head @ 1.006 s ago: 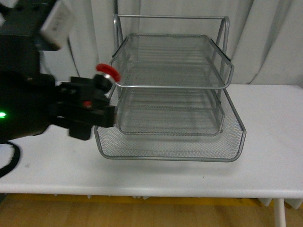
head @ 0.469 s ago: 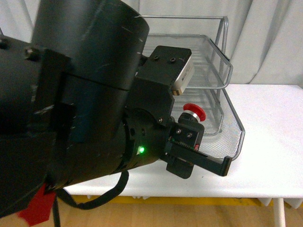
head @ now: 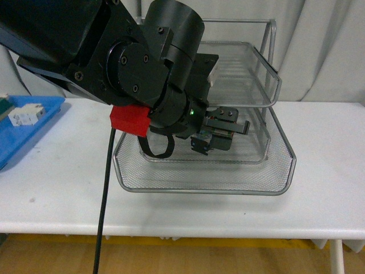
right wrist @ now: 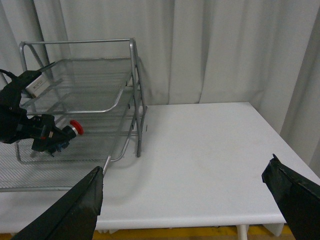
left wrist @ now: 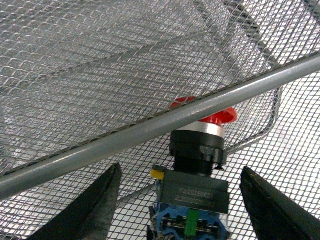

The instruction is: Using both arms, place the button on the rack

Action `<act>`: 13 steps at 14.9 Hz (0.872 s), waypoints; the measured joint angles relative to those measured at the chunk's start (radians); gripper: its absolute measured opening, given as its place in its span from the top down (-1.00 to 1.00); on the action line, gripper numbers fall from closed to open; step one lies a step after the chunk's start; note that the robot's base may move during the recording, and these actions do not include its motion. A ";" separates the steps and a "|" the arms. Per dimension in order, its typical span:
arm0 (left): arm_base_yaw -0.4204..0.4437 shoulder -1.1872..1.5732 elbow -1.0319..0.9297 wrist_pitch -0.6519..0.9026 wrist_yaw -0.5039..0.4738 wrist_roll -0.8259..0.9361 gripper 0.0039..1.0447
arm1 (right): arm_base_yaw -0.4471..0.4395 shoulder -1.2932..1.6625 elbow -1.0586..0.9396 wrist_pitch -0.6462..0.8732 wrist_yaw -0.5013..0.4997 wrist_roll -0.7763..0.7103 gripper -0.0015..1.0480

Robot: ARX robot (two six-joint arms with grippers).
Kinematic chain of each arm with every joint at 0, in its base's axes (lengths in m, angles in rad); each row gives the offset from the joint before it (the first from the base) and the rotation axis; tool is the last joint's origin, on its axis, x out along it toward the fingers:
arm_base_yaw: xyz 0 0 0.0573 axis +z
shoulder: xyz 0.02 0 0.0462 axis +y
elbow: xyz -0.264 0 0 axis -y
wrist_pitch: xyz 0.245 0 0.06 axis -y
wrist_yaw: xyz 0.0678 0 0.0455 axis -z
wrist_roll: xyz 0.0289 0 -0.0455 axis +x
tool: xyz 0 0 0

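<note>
Button: red mushroom cap on a black-and-silver body, inside the rack at its middle tier. The top tier's front rim tube crosses the cap in the left wrist view. There is mesh beneath the button, but I cannot tell whether it rests on it.
Left gripper: reached in through the rack's front opening, jaws spread wide on either side of the button. Mesh shows in both gaps and no contact is visible.
Rack: three-tier wire-mesh letter tray, upright on the white table.
Right gripper: jaws wide and empty, well off the rack's right side over bare table.
Left of the rack: a blue plastic tray with a white block in it, well apart from the rack.
Done, as I judge it: the button is inside the rack and the grip looks let go.
Left to do, as I judge it: little — check that the button sits steady on the middle tier, then draw the left arm out without catching the rim tube. The right arm's share is not evident here.
</note>
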 joint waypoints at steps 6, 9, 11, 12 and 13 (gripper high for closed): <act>-0.012 -0.113 -0.122 0.083 0.014 -0.040 -0.88 | 0.000 0.000 0.000 0.000 0.000 0.000 -0.87; -0.018 -0.218 -0.227 0.137 0.012 -0.043 -0.88 | 0.000 0.000 0.000 0.000 0.000 0.000 -0.87; -0.018 -0.284 -0.320 0.182 0.011 -0.050 -0.88 | 0.000 0.000 0.000 0.000 0.000 0.000 -0.87; -0.016 -0.343 -0.401 0.235 0.010 -0.056 -0.88 | 0.000 0.000 0.000 0.000 0.000 0.000 -0.87; -0.015 -0.378 -0.441 0.261 0.003 -0.066 -0.88 | 0.000 0.000 0.000 0.000 0.000 0.000 -0.87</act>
